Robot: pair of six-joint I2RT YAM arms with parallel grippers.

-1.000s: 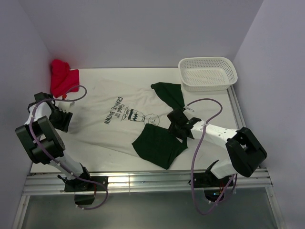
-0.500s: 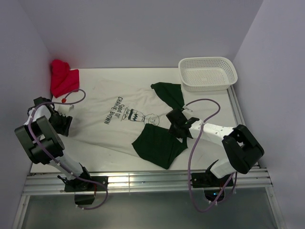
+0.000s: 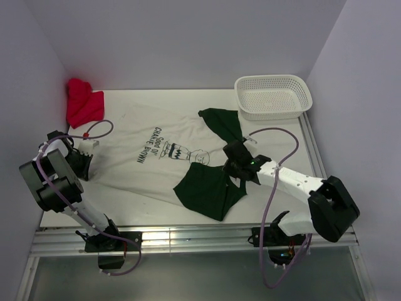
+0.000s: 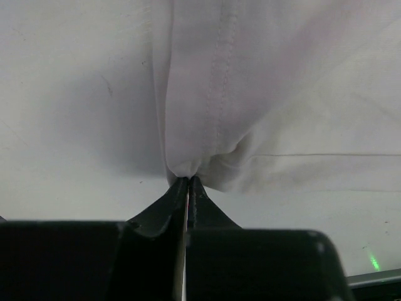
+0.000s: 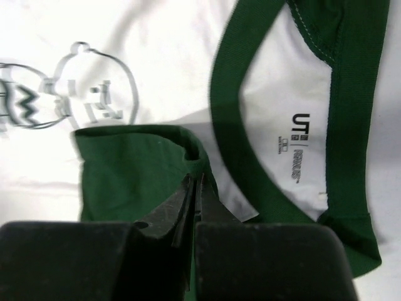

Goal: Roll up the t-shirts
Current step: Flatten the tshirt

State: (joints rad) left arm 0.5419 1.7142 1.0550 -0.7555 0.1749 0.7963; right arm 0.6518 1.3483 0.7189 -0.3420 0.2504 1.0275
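Note:
An off-white t-shirt [image 3: 144, 169] with dark lettering and a small graphic lies spread across the table. Dark green cloth [image 3: 207, 191] lies at its right side, with more green [image 3: 224, 124] further back. In the right wrist view a green neckband [image 5: 229, 125] rings a white patch with a printed label. My left gripper [image 3: 80, 162] is at the shirt's left edge, shut on a pinched fold of the off-white hem [image 4: 188, 166]. My right gripper [image 3: 234, 164] is shut on the folded edge of the green cloth [image 5: 125, 169], its tips [image 5: 195, 180] biting the fabric.
A white perforated basket [image 3: 273, 96] stands at the back right corner. A red cloth [image 3: 83, 103] is bunched at the back left against the wall. Pale walls close in both sides, and a metal rail runs along the near edge.
Both grippers have closed, the left on the off-white hem and the right on the green cloth. The left gripper has slid slightly nearer; the right forearm has swung to the right.

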